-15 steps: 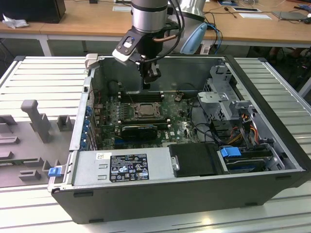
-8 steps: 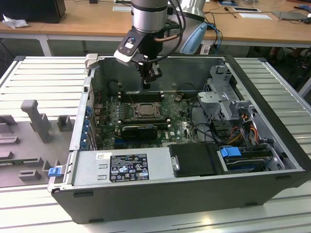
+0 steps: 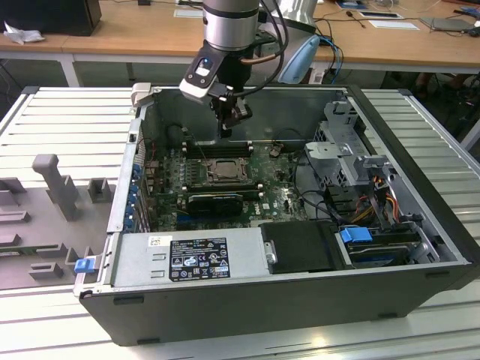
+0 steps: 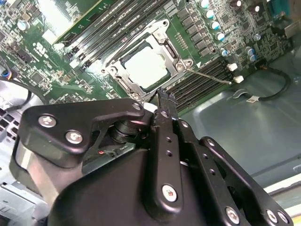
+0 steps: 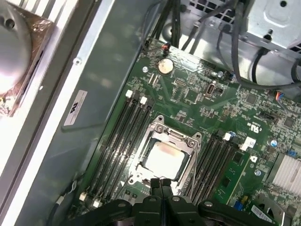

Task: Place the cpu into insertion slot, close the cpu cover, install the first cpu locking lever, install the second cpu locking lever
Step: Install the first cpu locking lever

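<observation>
Two fingers of your gripper (image 5: 161, 184) are pressed together with nothing between them, and the tips hang just at one edge of the insertion slot (image 3: 223, 169); you cannot tell whether they touch its metal surround. Just past the tips, the cpu (image 5: 163, 157) lies flat inside the slot with its pale top facing up. The cpu cover (image 5: 174, 135) lies flat over it, and the chip shows through its square window. In the second wrist view, a thin wire locking lever (image 4: 209, 75) angles out from the slot's corner across the neighbouring memory slots (image 4: 197, 87). Long black memory slots flank the slot on both sides, set in the green circuit board (image 5: 197, 101). Farther out in the exterior view, you see the arm reaching down into the open computer case (image 3: 300, 300), which lies on its side on a ridged metal tabletop (image 3: 67, 112).
</observation>
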`<state>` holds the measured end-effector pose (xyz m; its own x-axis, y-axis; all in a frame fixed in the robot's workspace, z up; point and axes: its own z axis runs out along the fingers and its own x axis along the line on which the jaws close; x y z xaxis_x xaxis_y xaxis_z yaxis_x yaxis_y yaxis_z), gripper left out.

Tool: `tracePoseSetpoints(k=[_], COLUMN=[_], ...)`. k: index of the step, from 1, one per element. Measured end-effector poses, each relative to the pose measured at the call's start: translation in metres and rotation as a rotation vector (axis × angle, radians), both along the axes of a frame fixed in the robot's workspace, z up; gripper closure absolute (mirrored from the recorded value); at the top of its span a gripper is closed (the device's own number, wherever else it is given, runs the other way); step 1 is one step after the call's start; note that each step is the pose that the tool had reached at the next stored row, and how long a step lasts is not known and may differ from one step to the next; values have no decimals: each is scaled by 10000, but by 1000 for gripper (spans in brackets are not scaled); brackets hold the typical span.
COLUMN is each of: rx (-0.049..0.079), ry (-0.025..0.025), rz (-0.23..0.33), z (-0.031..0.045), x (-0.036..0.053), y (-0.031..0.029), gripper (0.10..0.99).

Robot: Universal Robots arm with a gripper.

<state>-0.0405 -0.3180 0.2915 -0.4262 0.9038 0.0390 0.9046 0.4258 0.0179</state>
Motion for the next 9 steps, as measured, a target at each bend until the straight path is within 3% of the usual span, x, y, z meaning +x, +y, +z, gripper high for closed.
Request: tracePoseSetpoints(k=[9], rx=[0], ry=[0], rz=[1096], z=[0], x=[0], y=[0], gripper=[980])
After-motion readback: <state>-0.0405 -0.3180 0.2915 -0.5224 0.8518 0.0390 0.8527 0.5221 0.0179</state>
